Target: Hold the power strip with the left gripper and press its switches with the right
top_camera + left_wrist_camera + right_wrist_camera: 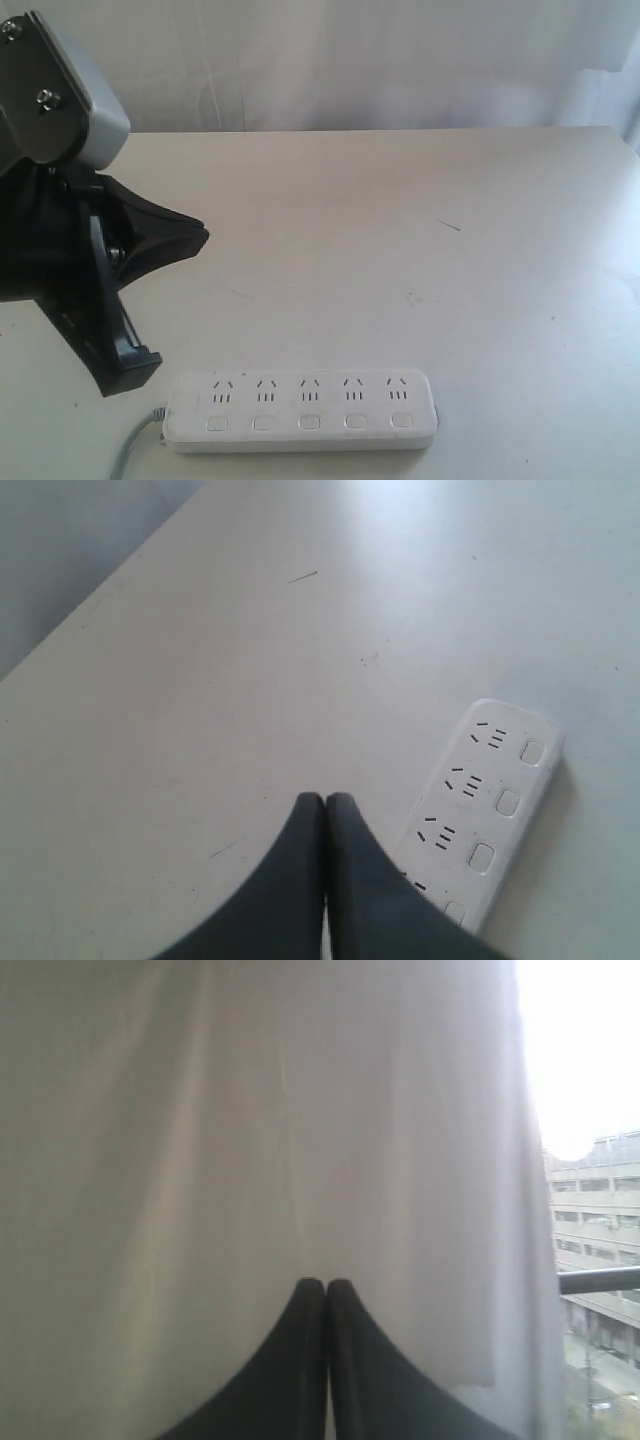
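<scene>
Table (400, 220): pale, matt, fills most of the exterior view. A white curtain (350, 60) hangs behind its far edge.

Left arm (70, 270): black, with a grey plate on top. We see it at the left edge of the exterior view, raised above the table.

The power strip (300, 410): lies flat near the front edge of the table, sockets facing up, long side running left to right. We count five sockets. Nothing touches it.

The left gripper (325, 802): fingers pressed together with nothing between them. The tips hang over bare table just beside the strip, apart from it.

The right gripper (327, 1285): seen only in its own wrist view. Fingers clenched and empty, facing the curtain, with a window strip and a building (595, 1220) at one side.

Cord (130, 450): grey, leaves the strip's left end and runs toward the front edge.

Switches (309, 422): five white buttons in a row, one on the near side of each socket. We cannot tell their on/off state.
</scene>
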